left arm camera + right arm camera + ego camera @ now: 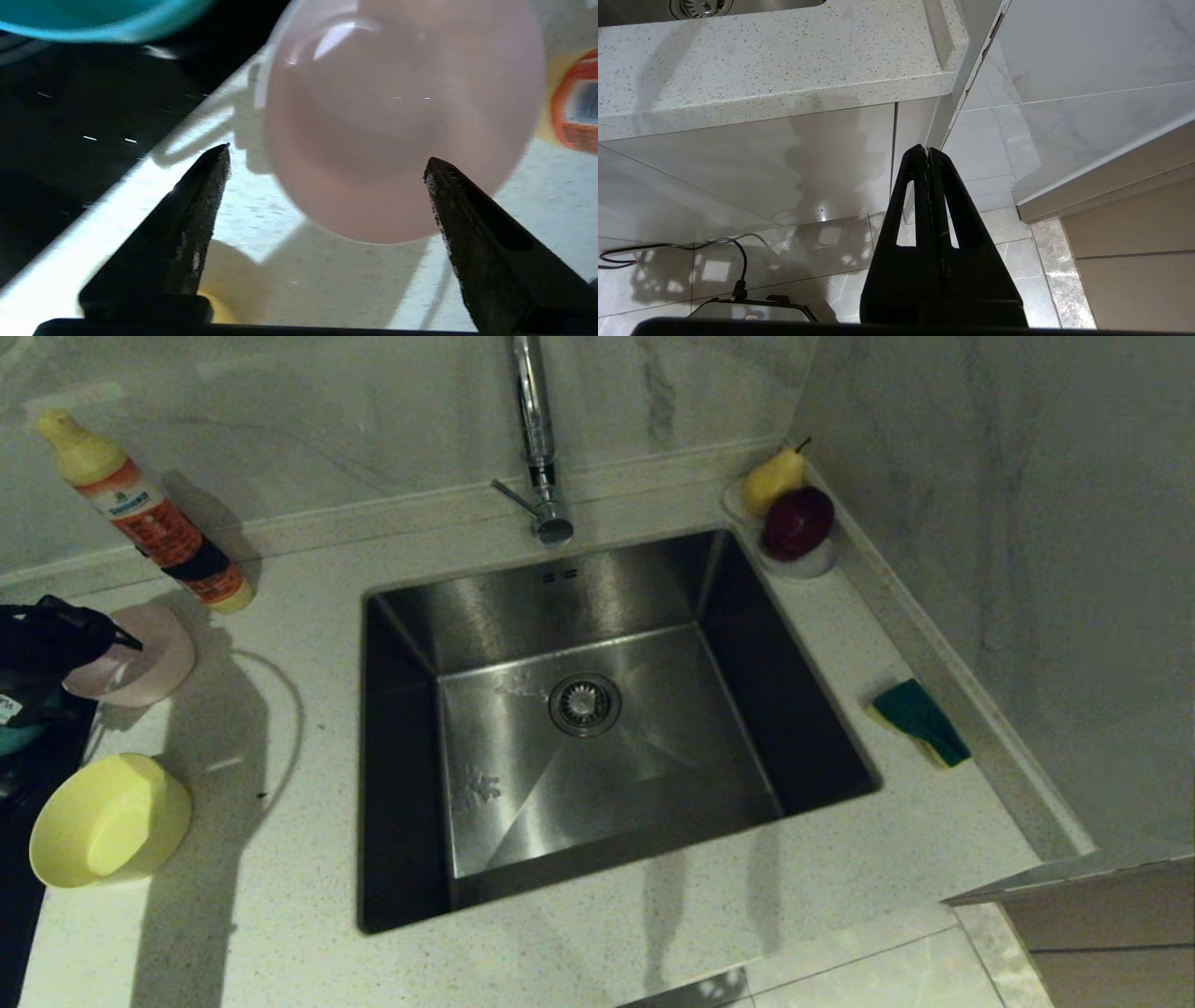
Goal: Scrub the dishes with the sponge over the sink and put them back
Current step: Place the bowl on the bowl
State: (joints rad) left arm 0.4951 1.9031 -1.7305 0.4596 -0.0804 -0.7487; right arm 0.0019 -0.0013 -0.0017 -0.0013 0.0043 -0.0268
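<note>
On the bench's left side stand three bowls: one blue, one pink, one yellow. The left end effector gapes wide at the pink bowl, gripping nothing. One sink sits mid-bench; one sponge lies to its right. The right end effector hangs clenched beyond the bench edge.
</note>
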